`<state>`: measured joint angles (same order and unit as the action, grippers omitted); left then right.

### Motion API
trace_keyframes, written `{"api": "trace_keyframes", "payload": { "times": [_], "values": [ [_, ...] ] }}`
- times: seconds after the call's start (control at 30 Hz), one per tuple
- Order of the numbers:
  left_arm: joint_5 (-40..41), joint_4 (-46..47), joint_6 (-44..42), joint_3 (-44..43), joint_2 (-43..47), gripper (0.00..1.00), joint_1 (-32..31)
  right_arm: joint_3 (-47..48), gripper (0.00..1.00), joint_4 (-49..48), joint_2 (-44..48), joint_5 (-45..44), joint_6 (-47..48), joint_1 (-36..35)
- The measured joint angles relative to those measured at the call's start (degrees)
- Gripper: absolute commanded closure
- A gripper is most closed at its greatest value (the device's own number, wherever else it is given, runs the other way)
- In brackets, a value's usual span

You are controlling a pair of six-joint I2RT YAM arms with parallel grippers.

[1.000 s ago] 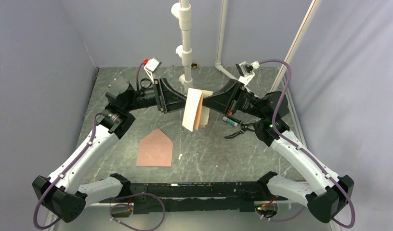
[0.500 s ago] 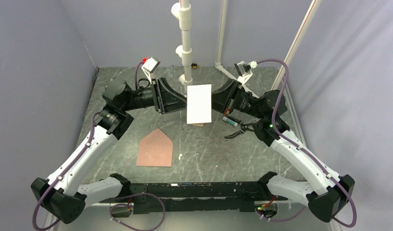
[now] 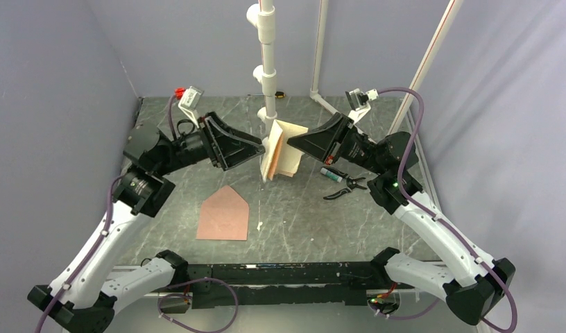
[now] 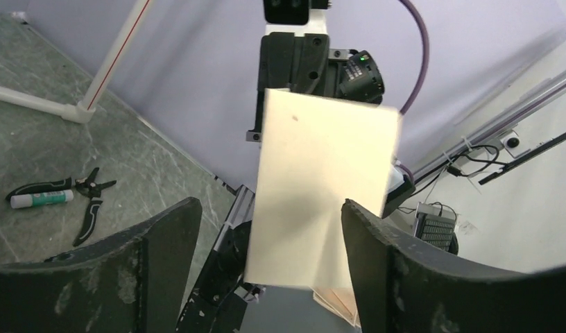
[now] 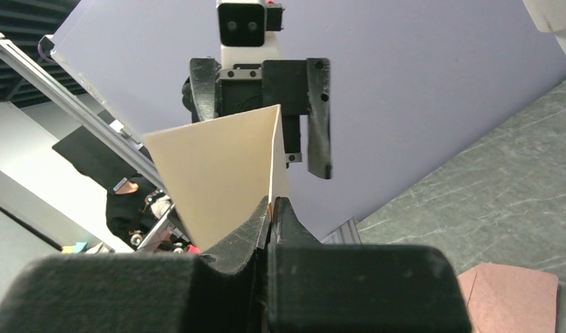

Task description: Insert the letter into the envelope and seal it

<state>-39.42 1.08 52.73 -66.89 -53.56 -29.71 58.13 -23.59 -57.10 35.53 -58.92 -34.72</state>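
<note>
While right fingers pinch letter, seemingly folded

Even, soft overhead light; faint shadows; the right hand looms dark and blurred.

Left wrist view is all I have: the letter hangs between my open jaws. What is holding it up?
Observer: The right gripper holds the letter; its jaws are shut on it by the fold.
Operator: Where is the envelope? I can't see it.
Observer: The envelope lies flat on the table, nearer the arm bases than the letter, with its pointed flap toward the far side.
Operator: Is the sheet flat?
Observer: No. From above it stands folded into a narrow V, clear of the table.
</note>
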Motion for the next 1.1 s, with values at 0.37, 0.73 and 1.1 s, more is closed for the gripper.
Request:
{"api": "trace_keyframes", "payload": {
  "times": [0.37, 0.73, 1.1],
  "values": [
    [-5.5, 2.2, 3.1, 0.0, -7.1, 0.43, 0.0, 0.0, 1.00, -5.2, -2.1, 4.6, -1.8, -1.2],
    [-13.1, 12.0, 8.2, 0.4, -8.0, 0.97, 0.0, 0.0, 1.00, -4.6, -2.6, 4.8, -1.6, -1.7],
    [-7.3, 4.2, 3.9, -0.7, -5.6, 0.97, 0.0, -6.6, 0.13, -2.9, 5.5, -2.7, 0.3, -1.9]
  ]
}}
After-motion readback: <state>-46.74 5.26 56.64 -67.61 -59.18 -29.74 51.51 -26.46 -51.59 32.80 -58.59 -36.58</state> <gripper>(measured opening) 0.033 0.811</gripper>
